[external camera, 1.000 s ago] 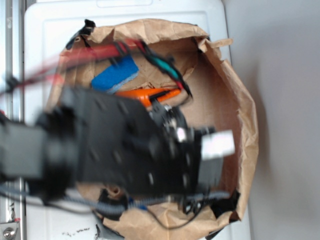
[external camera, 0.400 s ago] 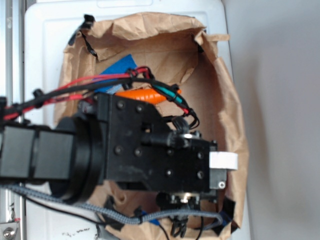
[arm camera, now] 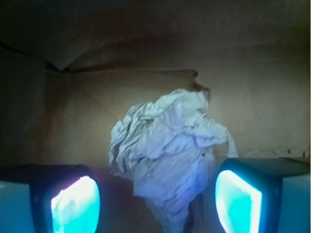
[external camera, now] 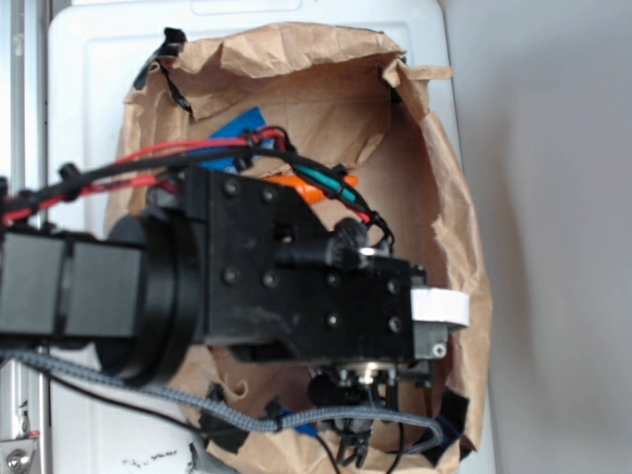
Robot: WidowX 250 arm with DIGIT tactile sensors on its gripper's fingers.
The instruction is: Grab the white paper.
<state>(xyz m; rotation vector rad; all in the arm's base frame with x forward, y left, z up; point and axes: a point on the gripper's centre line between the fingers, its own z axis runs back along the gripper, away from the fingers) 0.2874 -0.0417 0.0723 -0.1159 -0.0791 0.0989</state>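
In the wrist view the white paper (arm camera: pixel 165 150), a crumpled off-white wad, lies on the brown floor of the bag. My gripper (arm camera: pixel 156 206) is open, and the wad's lower part sits between the two fingers. A clear gap separates the left pad (arm camera: pixel 75 206) from the paper, while the right pad (arm camera: pixel 238 201) is close beside it. In the exterior view the black gripper body (external camera: pixel 316 286) with its white band (external camera: pixel 437 307) reaches down into the brown paper bag (external camera: pixel 296 49) and hides the paper and the fingertips.
A blue sponge (external camera: pixel 240 126) and an orange object (external camera: pixel 294 185) lie in the bag's far part, partly under my cables (external camera: pixel 178 153). The bag walls rise close on all sides. The bag stands on a white surface (external camera: pixel 89 69).
The arm has steadied after a blurred swing and shifted slightly up the picture, covering more of the orange object and the sponge. It sits deep in the bag.
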